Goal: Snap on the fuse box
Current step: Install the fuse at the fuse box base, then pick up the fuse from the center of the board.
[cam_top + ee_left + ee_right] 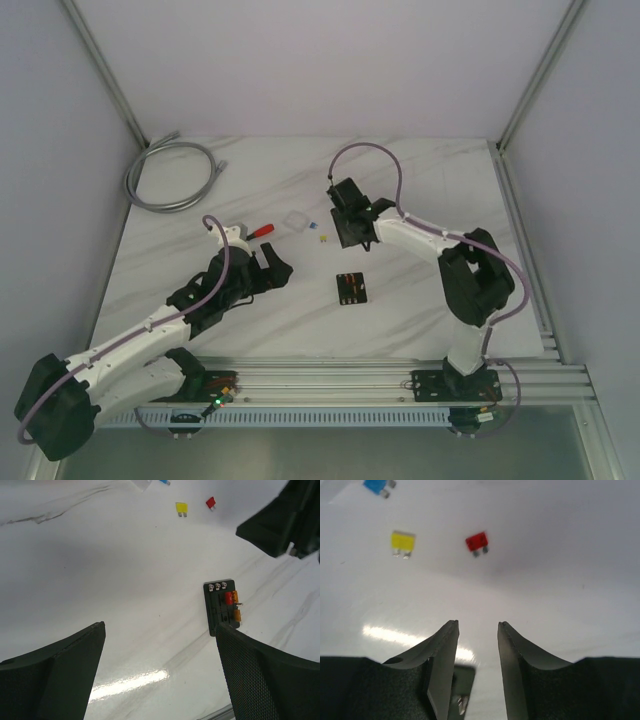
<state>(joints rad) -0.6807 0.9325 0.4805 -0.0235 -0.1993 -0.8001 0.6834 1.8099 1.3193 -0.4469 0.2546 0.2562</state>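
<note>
The fuse box (351, 288) is a small black square lying flat on the white marble table (420, 190), with red and orange fuses in its slots. In the left wrist view the fuse box (222, 607) lies just ahead of my right-hand finger. My left gripper (279, 264) is open wide and empty, left of the box; its jaws (160, 626) frame bare table. My right gripper (342, 238) hovers behind the box, near the loose fuses. In its own view the right gripper (477, 625) is open with a narrow gap and holds nothing.
Loose yellow (402, 541), red (477, 542) and blue (376, 486) fuses lie ahead of the right gripper. A clear square cover (295, 220) and a red-handled tool (262, 229) lie at the middle back. A grey cable coil (170, 175) lies far left.
</note>
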